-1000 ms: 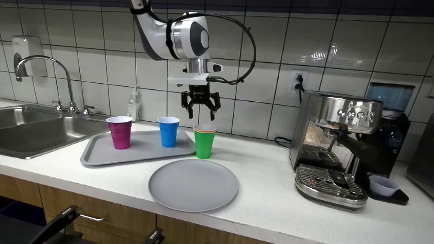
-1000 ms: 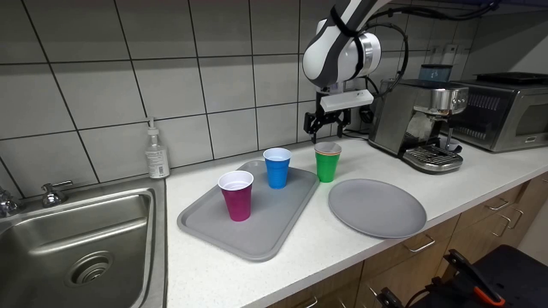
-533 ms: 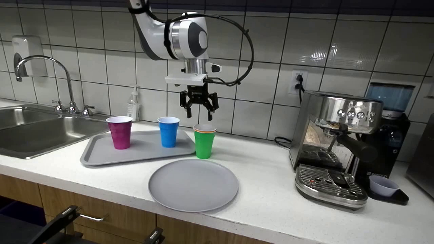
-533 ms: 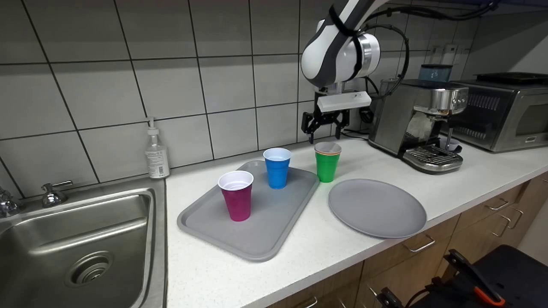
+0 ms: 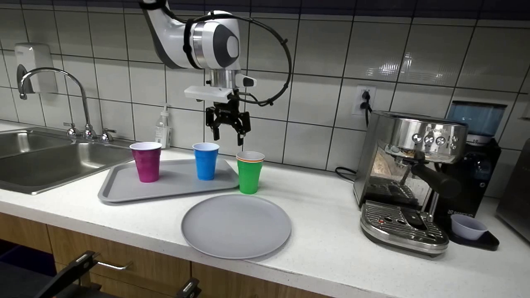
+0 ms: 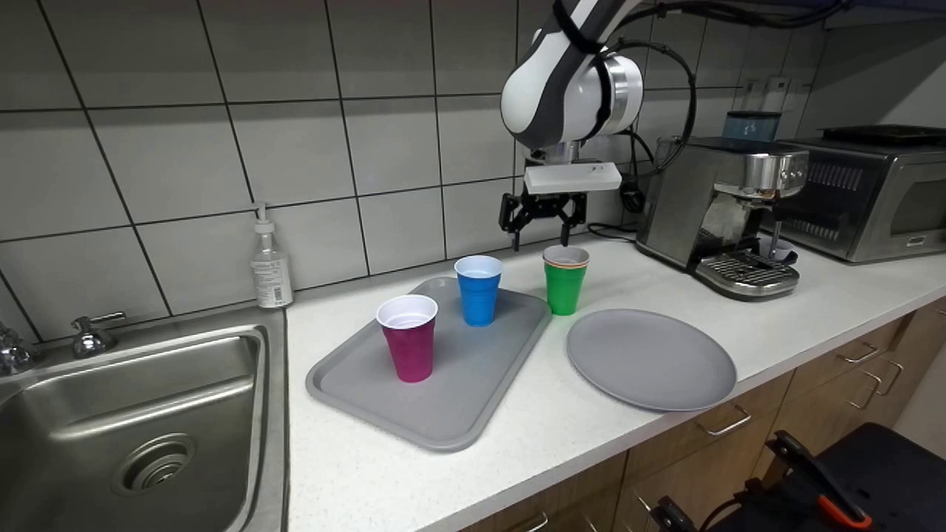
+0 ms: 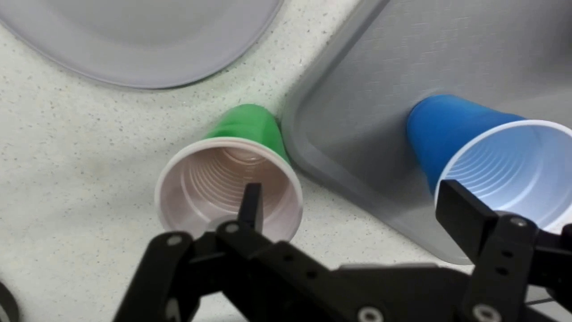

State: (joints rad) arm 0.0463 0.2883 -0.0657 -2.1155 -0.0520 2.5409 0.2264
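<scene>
Below one gripper (image 5: 228,141) stand one blue cup (image 5: 205,164), one cup stack (image 5: 249,177).

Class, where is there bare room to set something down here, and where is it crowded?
Bare counter lies between the plate and the coffee machine. The tray has a smaller gap between the magenta cup and the blue cup. Crowded: around the green cup, beside the tray's corner and near the plate, with the open gripper above.

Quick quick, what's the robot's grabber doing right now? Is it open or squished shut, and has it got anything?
Gripper: open, holding nothing.
</scene>
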